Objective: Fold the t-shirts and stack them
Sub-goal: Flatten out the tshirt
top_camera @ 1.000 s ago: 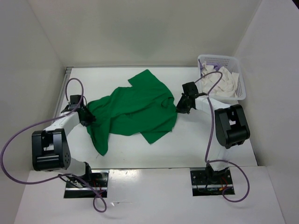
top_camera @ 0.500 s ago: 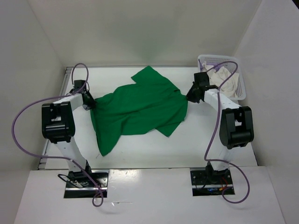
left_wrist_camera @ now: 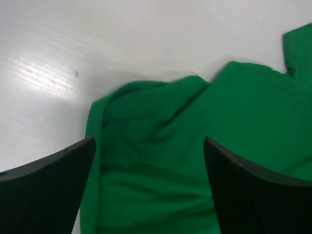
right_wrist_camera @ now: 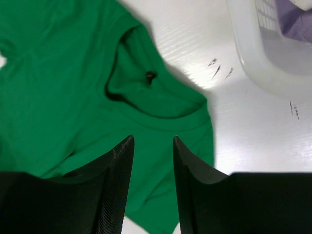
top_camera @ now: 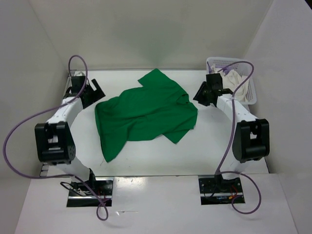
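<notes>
Green cloth is the item under review. The green t-shirt (top_camera: 146,114) lies spread but rumpled on the middle of the table (top_camera: 146,161), between the two arms, and is not yet folded. We find the left gripper (top_camera: 93,93) just off the shirt's left edge, its fingers set wide apart with nothing between them. The right gripper (top_camera: 200,96) stands at the shirt's right edge by the collar (right_wrist_camera: 146,97), its fingers parted by a narrower gap and likewise empty. The white t-shirt (top_camera: 237,83) and the lavender t-shirt (right_wrist_camera: 295,19) sit in the basket (top_camera: 252,95) at the far right corner.

Risks, in our judgement:
- **Creases:** The shirt is not flat. One flap trails toward the near left and another corner juts out at the near right. A fold begun on it as it lies would likely lock those creases in and give a lopsided bundle.
- **Uneven pinch:** The cloth is bunched at both edges, so a pinch there may catch two layers or only one.
- **Basket:** The right gripper works close to the basket, and a wide swing could nudge it.

Differences between views:
- **Overhead view:** It alone gives the shirt's whole outline and both arms.
- **Right wrist view:** It shows more closely the neck opening, with a small dark mark inside it, and the lavender cloth inside the basket.
- **Left wrist view:** It alone shows the ridged bunching at the left edge beneath the parted fingers.
</notes>
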Controlling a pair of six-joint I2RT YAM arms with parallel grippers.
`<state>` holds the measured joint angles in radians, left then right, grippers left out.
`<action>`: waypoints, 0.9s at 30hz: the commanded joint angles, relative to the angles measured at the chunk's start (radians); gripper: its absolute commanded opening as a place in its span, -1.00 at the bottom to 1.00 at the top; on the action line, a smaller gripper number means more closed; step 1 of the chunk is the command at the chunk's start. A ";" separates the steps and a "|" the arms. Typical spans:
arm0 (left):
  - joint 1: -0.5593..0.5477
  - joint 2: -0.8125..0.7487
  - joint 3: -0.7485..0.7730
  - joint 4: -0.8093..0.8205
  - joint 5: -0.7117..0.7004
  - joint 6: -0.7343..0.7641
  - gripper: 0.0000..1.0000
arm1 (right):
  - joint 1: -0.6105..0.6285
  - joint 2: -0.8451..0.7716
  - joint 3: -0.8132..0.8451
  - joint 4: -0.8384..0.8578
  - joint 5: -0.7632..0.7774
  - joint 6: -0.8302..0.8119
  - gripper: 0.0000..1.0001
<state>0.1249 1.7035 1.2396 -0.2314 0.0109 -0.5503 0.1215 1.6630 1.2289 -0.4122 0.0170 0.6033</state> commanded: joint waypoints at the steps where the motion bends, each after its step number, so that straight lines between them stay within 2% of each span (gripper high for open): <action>1: -0.010 -0.163 -0.148 -0.039 -0.046 -0.010 0.99 | -0.008 -0.136 -0.038 0.019 -0.078 0.007 -0.13; 3: -0.010 -0.244 -0.219 -0.057 -0.055 -0.020 0.99 | 0.016 -0.160 -0.083 0.029 -0.089 0.007 -0.13; 8: -0.010 -0.288 -0.383 -0.077 -0.055 -0.053 0.06 | 0.043 -0.226 -0.146 0.038 -0.169 0.007 -0.11; 15: -0.010 -0.121 -0.397 -0.030 -0.032 -0.086 0.03 | 0.083 -0.249 -0.170 0.047 -0.213 0.016 -0.06; 18: -0.010 -0.049 -0.362 -0.020 -0.032 -0.077 -0.19 | 0.092 -0.249 -0.170 0.047 -0.213 0.016 -0.06; 19: -0.010 -0.030 -0.345 -0.020 -0.041 -0.077 -0.42 | 0.092 -0.261 -0.170 0.047 -0.213 0.016 -0.06; 22: -0.010 0.021 -0.273 0.006 -0.042 -0.066 -0.71 | 0.092 -0.261 -0.180 0.056 -0.213 0.016 -0.06; 24: -0.010 0.074 -0.215 0.024 -0.019 -0.056 -0.81 | 0.092 -0.261 -0.180 0.056 -0.213 0.016 -0.06; 25: -0.010 0.100 -0.118 0.006 -0.019 -0.056 -0.85 | 0.092 -0.250 -0.180 0.056 -0.201 0.016 -0.06; 27: -0.010 0.169 -0.025 -0.023 -0.019 -0.056 -0.85 | 0.092 -0.240 -0.180 0.056 -0.187 0.007 -0.06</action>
<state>0.1150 1.8057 1.0958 -0.2710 -0.0162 -0.6075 0.2043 1.4403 1.0569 -0.3973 -0.1867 0.6155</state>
